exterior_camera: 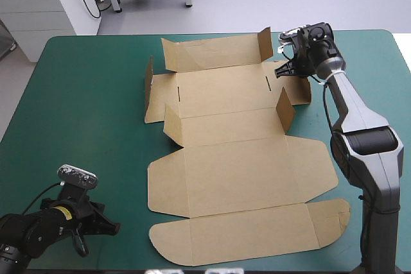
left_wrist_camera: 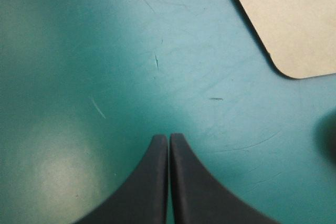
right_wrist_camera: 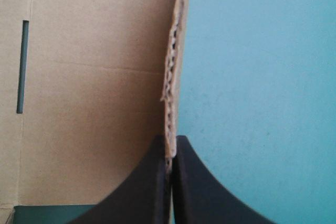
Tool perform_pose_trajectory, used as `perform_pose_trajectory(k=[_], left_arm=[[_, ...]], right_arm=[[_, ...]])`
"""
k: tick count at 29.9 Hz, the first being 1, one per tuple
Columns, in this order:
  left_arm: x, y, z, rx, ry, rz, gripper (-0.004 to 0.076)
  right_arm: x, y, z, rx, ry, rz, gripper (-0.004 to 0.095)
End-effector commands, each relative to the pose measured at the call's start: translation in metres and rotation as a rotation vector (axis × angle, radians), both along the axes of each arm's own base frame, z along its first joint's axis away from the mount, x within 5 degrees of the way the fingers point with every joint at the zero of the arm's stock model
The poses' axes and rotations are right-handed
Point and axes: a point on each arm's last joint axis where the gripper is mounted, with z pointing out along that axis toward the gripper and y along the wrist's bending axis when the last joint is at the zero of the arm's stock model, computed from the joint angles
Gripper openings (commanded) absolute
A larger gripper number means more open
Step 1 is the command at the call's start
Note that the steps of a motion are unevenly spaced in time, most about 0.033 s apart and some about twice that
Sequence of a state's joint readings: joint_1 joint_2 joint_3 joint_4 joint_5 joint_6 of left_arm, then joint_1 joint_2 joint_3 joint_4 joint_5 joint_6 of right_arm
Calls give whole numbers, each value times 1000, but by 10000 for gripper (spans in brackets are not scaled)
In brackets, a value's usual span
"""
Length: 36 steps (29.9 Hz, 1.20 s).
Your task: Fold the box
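Box (exterior_camera: pixel 237 165) — long axis top-to-bottom of frame; my right gripper (exterior_camera: pixel 287 68), upper right, clamped on its flap edge; left gripper (exterior_camera: pixel 106 224), lower left — closed, empty, farther.

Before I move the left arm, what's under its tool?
Only bare teal-green cover shows under the shut left tool; a rounded corner of the brown box lies ahead, apart from it. The patch beneath its fingers is hidden.

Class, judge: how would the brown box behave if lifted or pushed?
Probably stiff but hinged: the box lies flat, creased flaps standing. Likely light: the right pincer holds a flap by its thin edge. Pushed, it may slide on the teal-green cover.
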<state>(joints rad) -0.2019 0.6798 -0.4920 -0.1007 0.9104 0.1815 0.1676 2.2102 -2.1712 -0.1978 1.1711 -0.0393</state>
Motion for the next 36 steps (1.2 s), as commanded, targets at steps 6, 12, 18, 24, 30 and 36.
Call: perform_pose_trajectory(k=[6,12,18,24,30,36], left_arm=[[4,-1,9,-23,-54,12,-8],[5,-1,9,-24,-60,13,-8],[4,-1,9,-27,-56,14,-8],[4,-1,9,-32,-52,16,-8],[3,-1,8,-30,-36,17,-8],[3,-1,8,-31,-32,16,-8]], right_arm=[[-9,7,77,-25,-219,271,-21],[-17,27,110,-4,-342,610,-21],[-24,39,130,-57,-426,787,-21],[-33,71,136,-216,-496,1060,-21],[-46,109,137,-324,-531,1251,-21],[-61,142,138,-408,-546,1367,-21]])
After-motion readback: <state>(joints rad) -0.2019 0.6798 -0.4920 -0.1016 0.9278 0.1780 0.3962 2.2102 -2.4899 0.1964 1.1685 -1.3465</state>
